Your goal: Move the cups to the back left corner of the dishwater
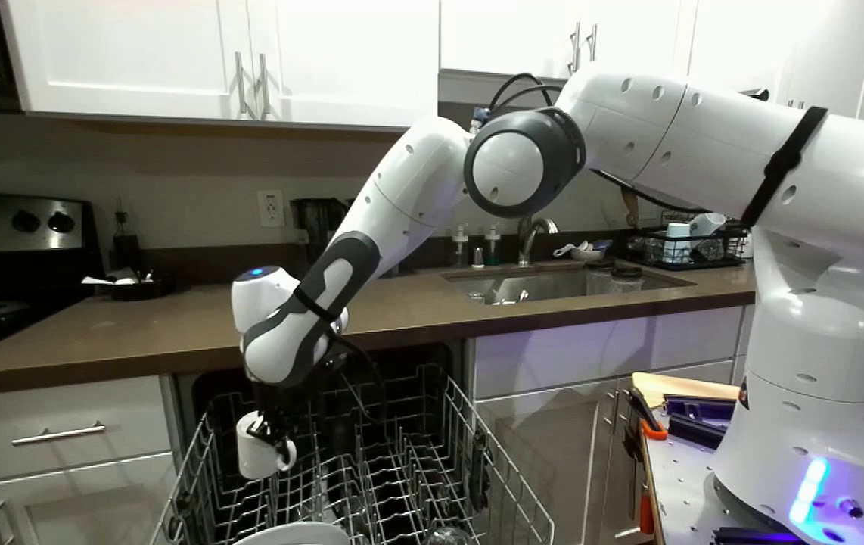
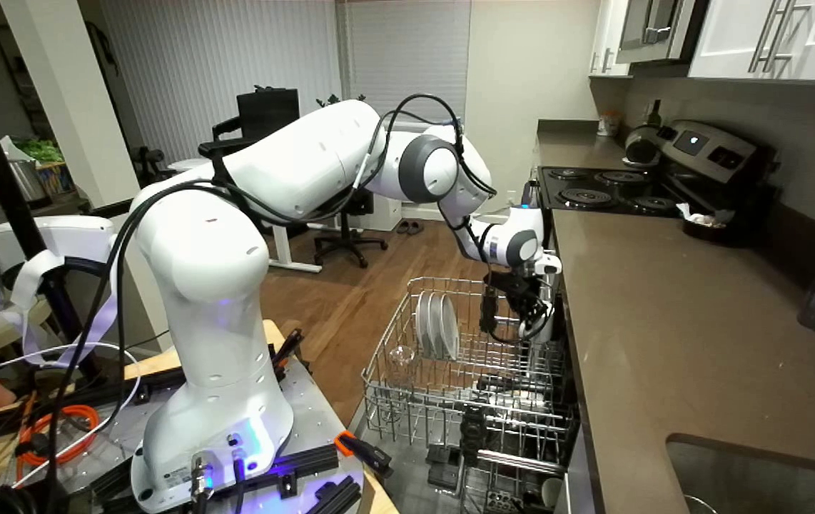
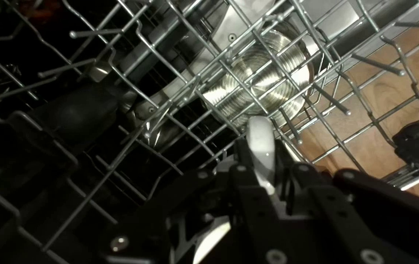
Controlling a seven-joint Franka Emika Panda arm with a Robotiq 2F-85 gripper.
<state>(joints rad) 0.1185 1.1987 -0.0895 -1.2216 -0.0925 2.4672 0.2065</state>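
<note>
1. Black gripper [image 3: 263,148] nearest of all, in the wrist view; its jaws are clenched on a white mug [image 1: 254,456]; which part of it they pinch, I cannot tell for sure;
2. that mug hangs over the dishwasher rack [image 3: 378,64]; in an exterior view it is toward the far end, near the rack's left side as seen there; whether it touches the wires, I cannot tell;
3. white plates [image 2: 439,325] stand upright in a row in the rack, with a clear glass [image 2: 402,365] near them; both are apart from the mug;
4. below the wires, in the wrist view, shows a round steel thing [image 3: 268,85] with ringed markings; wooden floor [image 3: 374,157] lies past it;
5. behind the rack runs a brown counter [image 1: 409,314] with a sink [image 1: 560,284] let into it; white cabinets [image 1: 356,60] hang above.
</note>
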